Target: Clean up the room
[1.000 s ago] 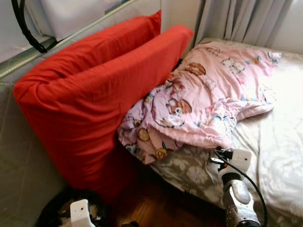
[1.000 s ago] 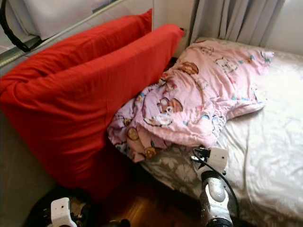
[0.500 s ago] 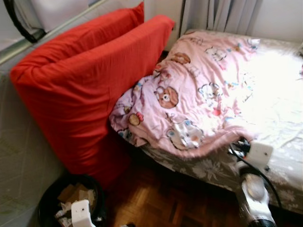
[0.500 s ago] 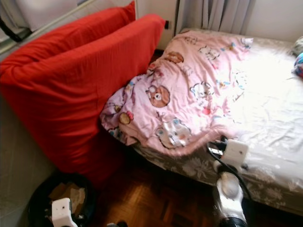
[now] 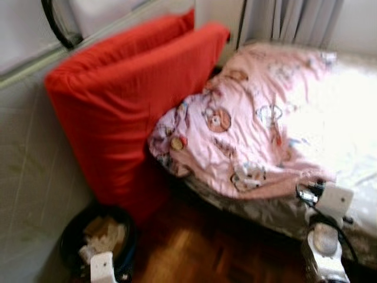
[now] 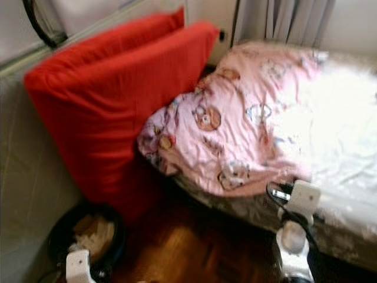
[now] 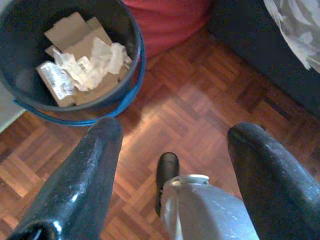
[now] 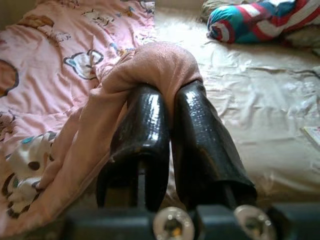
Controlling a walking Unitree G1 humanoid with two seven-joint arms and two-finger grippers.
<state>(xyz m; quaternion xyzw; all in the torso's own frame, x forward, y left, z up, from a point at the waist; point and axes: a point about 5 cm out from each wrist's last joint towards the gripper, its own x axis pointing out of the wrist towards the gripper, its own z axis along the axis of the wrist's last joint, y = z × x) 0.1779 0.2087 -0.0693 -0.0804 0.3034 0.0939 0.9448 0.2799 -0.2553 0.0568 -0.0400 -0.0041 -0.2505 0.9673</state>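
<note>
A pink cartoon-print blanket (image 5: 247, 135) lies rumpled across the left part of the bed, and one edge hangs over the bed's near side. My right gripper (image 8: 167, 95) is at that near edge, shut on a fold of the blanket (image 8: 160, 62) that drapes over its fingertips. My left gripper (image 7: 175, 130) hangs open low over the wooden floor (image 7: 200, 100), with nothing between its fingers. It is beside a dark bin (image 7: 132, 75) holding cardboard and crumpled paper.
One big red cushion (image 5: 129, 100), folded double, leans against the wall left of the bed, with the bin (image 5: 70, 236) at its foot. A pale sheet (image 5: 336, 118) covers the rest of the bed. A striped bundle (image 8: 255, 20) lies at its far end. Curtains (image 5: 300, 20) hang behind.
The head camera has swung and the picture is blurred. The blanket's near edge, held in my right gripper, has been drawn rightward along the bed's side and lies more spread out.
</note>
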